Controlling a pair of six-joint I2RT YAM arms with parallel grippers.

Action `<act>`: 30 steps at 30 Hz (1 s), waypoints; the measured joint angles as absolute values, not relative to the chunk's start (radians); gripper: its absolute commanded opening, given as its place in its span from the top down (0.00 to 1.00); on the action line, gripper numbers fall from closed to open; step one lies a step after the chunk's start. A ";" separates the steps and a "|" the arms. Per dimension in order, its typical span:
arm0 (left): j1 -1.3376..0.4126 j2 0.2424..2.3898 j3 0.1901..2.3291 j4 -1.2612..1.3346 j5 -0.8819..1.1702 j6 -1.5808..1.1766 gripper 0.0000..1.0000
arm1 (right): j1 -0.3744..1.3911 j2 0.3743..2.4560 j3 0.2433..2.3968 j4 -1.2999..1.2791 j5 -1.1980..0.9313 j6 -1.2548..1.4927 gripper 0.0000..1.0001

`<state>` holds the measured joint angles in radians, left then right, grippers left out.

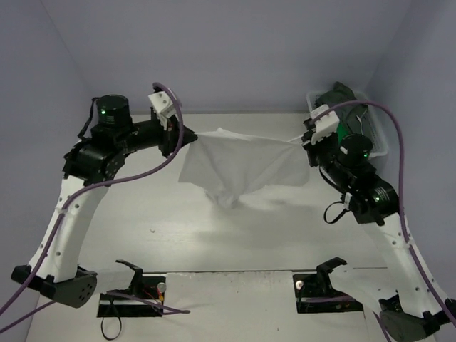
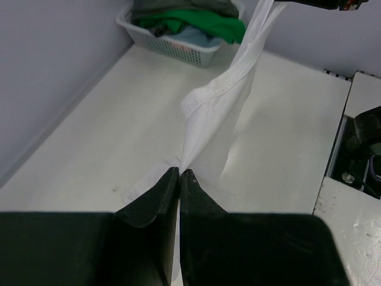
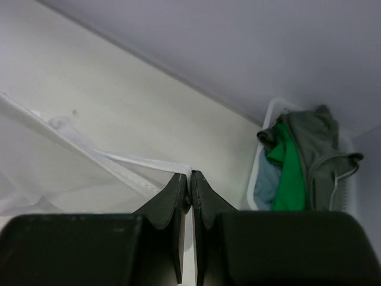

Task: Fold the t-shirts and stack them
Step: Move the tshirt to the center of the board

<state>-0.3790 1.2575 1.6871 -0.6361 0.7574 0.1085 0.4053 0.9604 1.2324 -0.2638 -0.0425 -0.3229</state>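
Note:
A white t-shirt (image 1: 239, 165) hangs stretched between both arms above the middle of the table, its lower part sagging to the surface. My left gripper (image 1: 187, 140) is shut on its left corner; in the left wrist view the cloth (image 2: 217, 116) runs out from between the closed tips (image 2: 180, 171). My right gripper (image 1: 305, 140) is shut on the right corner, with the hem (image 3: 128, 164) pinched at its tips (image 3: 190, 173). A dark grey-green t-shirt (image 3: 315, 149), a bright green t-shirt (image 3: 289, 173) and a teal-blue t-shirt (image 3: 266, 183) lie heaped in the basket.
The white mesh basket (image 1: 376, 139) stands at the far right corner against the wall, also seen in the left wrist view (image 2: 172, 44). Lilac walls (image 1: 228, 50) close the back and both sides. Two black mounts (image 1: 135, 274) sit at the near edge.

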 measured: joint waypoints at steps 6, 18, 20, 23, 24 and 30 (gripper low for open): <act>-0.351 1.142 1.782 -0.672 0.817 0.128 1.00 | 0.407 0.869 1.343 -0.239 -0.044 -0.314 1.00; -0.250 1.056 1.880 -0.608 0.919 0.020 1.00 | 0.384 0.865 1.616 -0.309 -0.035 -0.300 1.00; -0.233 1.044 1.883 -0.561 0.939 -0.035 1.00 | 0.375 0.873 1.669 -0.323 -0.054 -0.283 1.00; -0.211 1.031 1.878 -0.489 0.969 -0.117 0.99 | 0.351 0.883 1.720 -0.338 -0.106 -0.257 1.00; -0.207 1.028 1.863 -0.464 0.976 -0.139 0.99 | 0.345 0.885 1.729 -0.344 -0.124 -0.250 1.00; -0.202 0.971 1.718 -0.382 0.995 -0.197 0.99 | 0.339 0.905 1.748 -0.408 -0.177 -0.247 1.00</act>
